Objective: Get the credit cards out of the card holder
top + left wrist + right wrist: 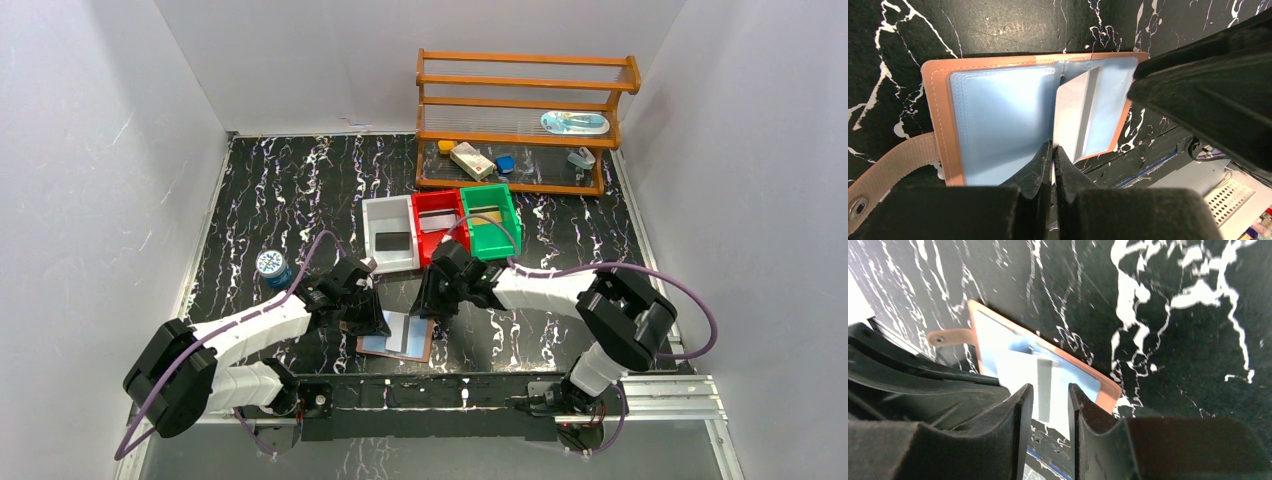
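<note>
The table is a black slab veined with white like marble, closed in by plain white walls. The card holder lies open and flat at the table's near edge. It is a tan-brown leather rectangle with stitched borders and rounded corners, lined with glossy light blue pockets, and a woven strap tab with a metal snap trails from one short side. Beyond the card holder sit three small plastic bins touching in a row: white, red and green. Farther beyond them stands a slatted wooden rack. A thin, pale grey credit card lies tilted at the card holder's middle fold. The left gripper is at that fold with its jaws pressed together against the card's near edge; whether they pinch the card I cannot tell. The right gripper hangs above the card holder with its jaws apart. The grey card shows through the gap and touches neither finger.
</note>
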You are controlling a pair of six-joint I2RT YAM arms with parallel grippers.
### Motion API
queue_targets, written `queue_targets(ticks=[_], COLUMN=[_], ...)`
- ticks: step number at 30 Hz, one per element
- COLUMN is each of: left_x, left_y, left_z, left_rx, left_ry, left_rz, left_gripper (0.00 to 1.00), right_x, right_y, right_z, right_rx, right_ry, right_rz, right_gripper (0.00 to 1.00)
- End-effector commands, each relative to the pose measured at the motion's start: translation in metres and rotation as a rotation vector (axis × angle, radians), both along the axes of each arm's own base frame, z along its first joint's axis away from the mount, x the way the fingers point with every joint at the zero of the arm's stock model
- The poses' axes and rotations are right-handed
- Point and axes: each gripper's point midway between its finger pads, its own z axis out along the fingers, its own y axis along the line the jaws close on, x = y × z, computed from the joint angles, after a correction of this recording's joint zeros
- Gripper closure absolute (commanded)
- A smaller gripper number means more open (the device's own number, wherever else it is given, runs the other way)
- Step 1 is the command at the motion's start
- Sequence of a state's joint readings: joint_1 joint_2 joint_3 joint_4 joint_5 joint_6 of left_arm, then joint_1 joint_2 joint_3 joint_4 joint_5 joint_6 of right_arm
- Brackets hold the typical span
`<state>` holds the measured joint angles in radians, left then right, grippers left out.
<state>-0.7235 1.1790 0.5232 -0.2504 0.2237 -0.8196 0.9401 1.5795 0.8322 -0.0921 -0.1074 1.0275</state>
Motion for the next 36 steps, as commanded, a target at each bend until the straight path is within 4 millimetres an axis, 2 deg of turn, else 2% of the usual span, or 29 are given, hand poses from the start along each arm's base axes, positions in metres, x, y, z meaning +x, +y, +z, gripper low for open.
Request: queue_targets(ticks=[1,10,15,20,24,28,34,36], left_x=[0.004,0.003,0.002,0.001,0.0,-0.004,-0.003,-0.001], left_y=[0.003,-0.004,-0.015,-0.024,-0.027,-0.027,-0.017,-0.01], left_z=[0.006,0.009,0.017,0.019,0.019,0.015,0.008,0.007], left_rx=[0.021,-0.017,-0.088,-0.135,-0.15,-0.148,-0.079,-0.037], left_ry=[-0.021,-0.015,-0.012,0.002,0.009,0.025,0.025,0.01], left_rz=[0.005,-0.002,-0.022,-0.033,-0.038,-0.054,-0.045,-0.035], left_gripper=[1.0,1.0,0.91,0.86,0.86,0.87,0.99,1.0], right_x=[-0.018,-0.038,-0.041,-0.041,-0.042,-0.043,-0.042,-0.04], right_y=[0.009,0.016,0.008,0.006,0.006,0.006,0.003,0.0], right_z=[0.003,-0.02,-0.035,-0.037,-0.04,-0.041,-0.042,-0.043], right_rx=[0.113,0.148,0.074,0.068,0.067,0.066,0.053,0.041], right_ry=[0.063,0.179,0.225,0.233,0.243,0.247,0.248,0.242], right_rz=[-0.014,0.041,0.015,0.004,0.004,0.003,-0.009,-0.02], right_gripper=[0.59,0.58,0.58,0.58,0.58,0.58,0.58,0.58])
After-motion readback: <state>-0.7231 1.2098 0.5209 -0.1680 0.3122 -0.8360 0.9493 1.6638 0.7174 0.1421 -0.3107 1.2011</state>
